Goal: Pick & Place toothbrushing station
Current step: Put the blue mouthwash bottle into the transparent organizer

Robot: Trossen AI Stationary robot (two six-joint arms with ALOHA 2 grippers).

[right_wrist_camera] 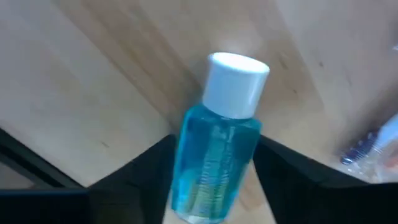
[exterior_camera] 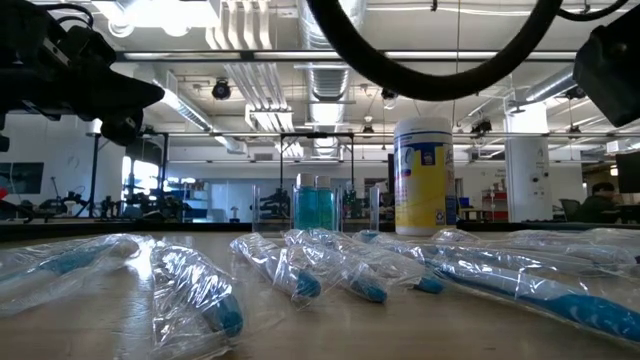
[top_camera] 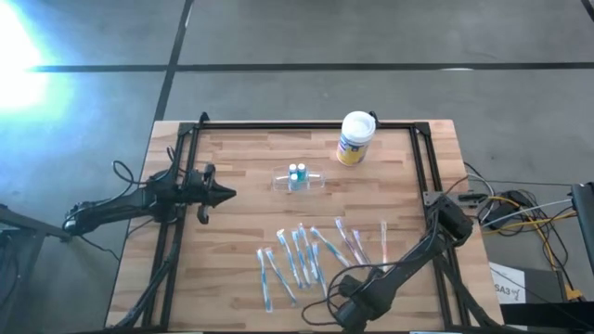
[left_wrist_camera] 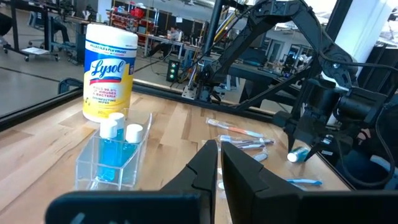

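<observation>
High view: the toothbrushing station point(top_camera: 299, 178) stands mid-table point(top_camera: 232, 269), three blue bottles point(top_camera: 296, 172) upright in it. The white canister point(top_camera: 355, 137) is near, toward the far edge, and the wrapped toothbrushes point(top_camera: 302, 255) lie scattered on the near side. The left gripper point(top_camera: 227, 194) waits off the station's left end. The right arm point(top_camera: 408, 264) reaches in low over the near edge, just beside the toothbrushes.

Low view: the toothbrushes lie between the near edge and the station point(exterior_camera: 320, 208). We judge that a low approach from here could drag the wrappers along.

Left wrist view: the left gripper's fingers are narrow, almost together. The right gripper point(left_wrist_camera: 301, 149) has something blue and white at its tip.

Right wrist view: a small blue bottle point(right_wrist_camera: 217, 155) with a white cap sits between the fingers, which are closing on its sides. The bottle is tilted and smooth, so it may slip or twist. The station looks light, and a nudge placing the bottle could tip it.
</observation>
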